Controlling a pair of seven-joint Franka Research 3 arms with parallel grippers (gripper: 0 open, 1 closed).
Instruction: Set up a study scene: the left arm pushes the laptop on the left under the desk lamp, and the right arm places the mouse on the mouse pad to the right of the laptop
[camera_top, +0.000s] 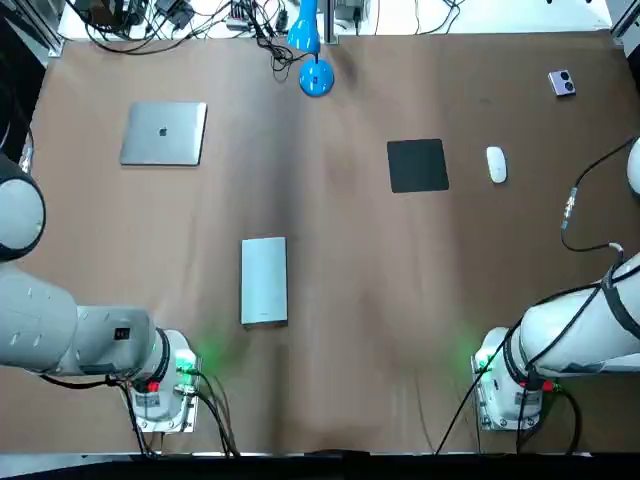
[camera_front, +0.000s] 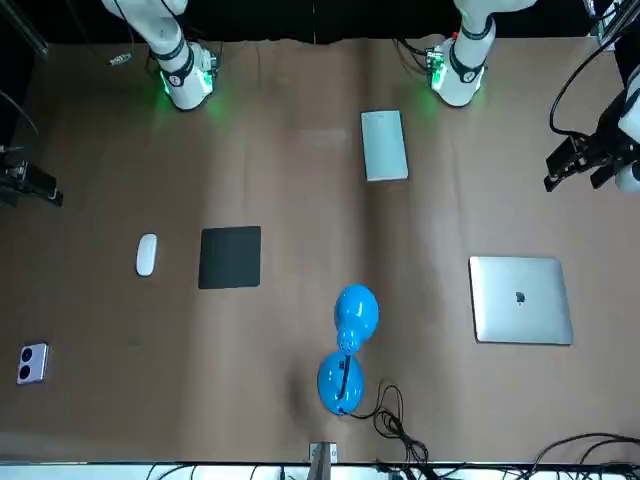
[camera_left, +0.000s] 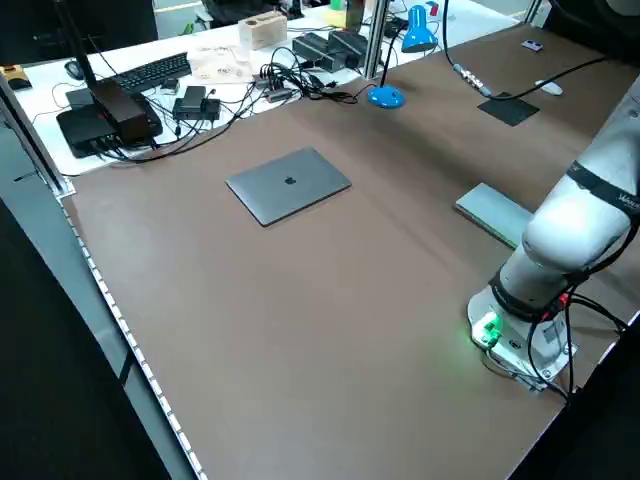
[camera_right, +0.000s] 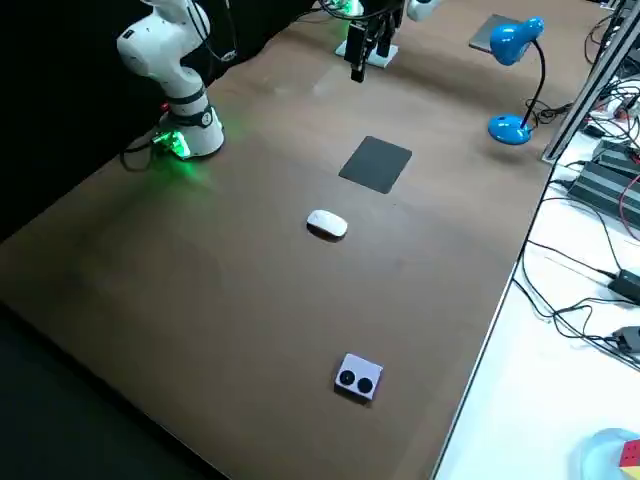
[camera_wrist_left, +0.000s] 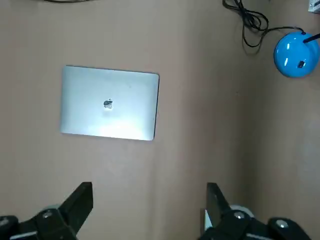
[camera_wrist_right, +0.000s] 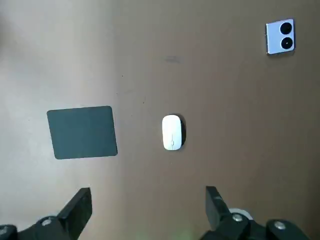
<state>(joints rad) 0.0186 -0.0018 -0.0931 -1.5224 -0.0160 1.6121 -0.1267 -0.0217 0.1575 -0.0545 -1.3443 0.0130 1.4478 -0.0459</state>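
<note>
Laptop: the laptop (camera_top: 163, 133) is shut, silver, logo up, flat on the far left part of the table. It's well apart from the lamp.
Lamp: the lamp (camera_top: 316, 78) is blue, its round base by the middle of the far edge and its head bent over on a thin neck.
Mouse: the mouse (camera_top: 496, 164) is white, on bare table just to the right of the pad, not touching it.
Pad: the pad (camera_top: 418, 165) is a dark square, right of centre, roughly level with the laptop.
Left gripper: the left gripper (camera_wrist_left: 147, 205) hangs above the table with its fingers spread wide, holding nothing. The laptop is ahead of it.
Right gripper: the right gripper (camera_wrist_right: 145, 207) is also spread wide and empty, up over the table with the mouse and pad ahead.
Table: the table (camera_top: 340, 330) is plain brown, and both arm bases glow green at the near edge.
Other stuff: a grey slab (camera_top: 264, 280) lies near the left base, closer to the robot than the laptop. A small white gadget (camera_top: 562, 83) with two dark circles sits in the far right corner.
Room: a white bench (camera_left: 215, 62) beyond the far edge carries cables (camera_left: 300, 80) and a keyboard (camera_left: 150, 72).
</note>
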